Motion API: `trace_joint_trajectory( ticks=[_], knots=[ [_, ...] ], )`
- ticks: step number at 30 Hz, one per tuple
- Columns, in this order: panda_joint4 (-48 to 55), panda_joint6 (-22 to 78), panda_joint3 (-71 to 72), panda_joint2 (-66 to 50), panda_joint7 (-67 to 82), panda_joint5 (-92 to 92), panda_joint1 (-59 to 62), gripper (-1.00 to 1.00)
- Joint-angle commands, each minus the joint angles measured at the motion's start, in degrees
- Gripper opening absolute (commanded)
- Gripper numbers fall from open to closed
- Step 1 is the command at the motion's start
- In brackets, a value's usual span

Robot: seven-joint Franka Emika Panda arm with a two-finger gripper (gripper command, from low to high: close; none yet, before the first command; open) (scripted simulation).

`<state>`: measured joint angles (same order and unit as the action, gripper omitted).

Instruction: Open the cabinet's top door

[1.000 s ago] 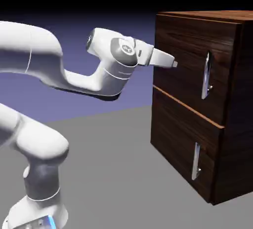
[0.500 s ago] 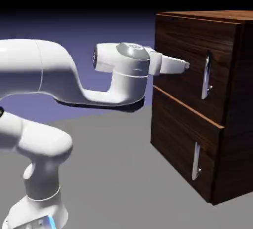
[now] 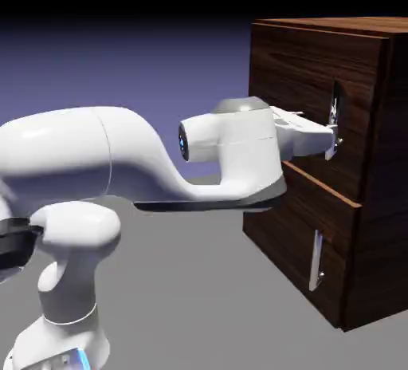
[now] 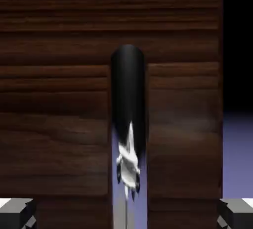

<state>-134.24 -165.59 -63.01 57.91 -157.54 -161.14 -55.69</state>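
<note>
Exterior view, left to right: my arm [image 3: 119,161] rises from the lower left and lies level across the frame; at its end my gripper [image 3: 323,133] points at the cabinet [image 3: 319,169], its tips right at the lower part of the top door's handle [image 3: 335,117]; whether they touch it I cannot tell from this side. The cabinet fills the right of the frame, standing on the grey table [image 3: 183,281]; the top door [image 3: 295,89] is the upper dark panel, shut flush with the front; below the pale seam sits the lower panel [image 3: 295,233] with its own handle [image 3: 316,261], which I leave alone. Hand view, left to right: my left fingertip [image 4: 17,213] at the bottom corner; wood grain; the handle [image 4: 128,139] down the middle, mirror-bright and reflecting the scene; more grain; my right fingertip [image 4: 236,213] at the other corner; the jaws stand spread wide with the bar between them, clamping nothing yet. Handling, as I judge it: the door is a rigid wooden slab, likely hinged and moderately heavy, so it should swing on a fixed arc and not give; the bar is slim, hard and probably slick, so I would pinch it squarely near its middle, pads across its width, and pull outward along the arc; a grip near the bar's end, or an off-axis tug, risks slipping off.
</note>
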Motion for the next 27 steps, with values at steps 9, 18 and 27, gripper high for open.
trace_joint_trajectory(
  ticks=[9,18,27],
  knots=[
    [3.6,2.0,-0.8,-6.3,-7.8,-3.5,-2.8,-1.00],
    [-9.3,8.6,14.2,-6.9,-8.5,5.4,15.8,-1.00],
    [-19.9,12.0,32.0,-4.1,-8.5,17.5,34.5,-1.00]
  ],
)
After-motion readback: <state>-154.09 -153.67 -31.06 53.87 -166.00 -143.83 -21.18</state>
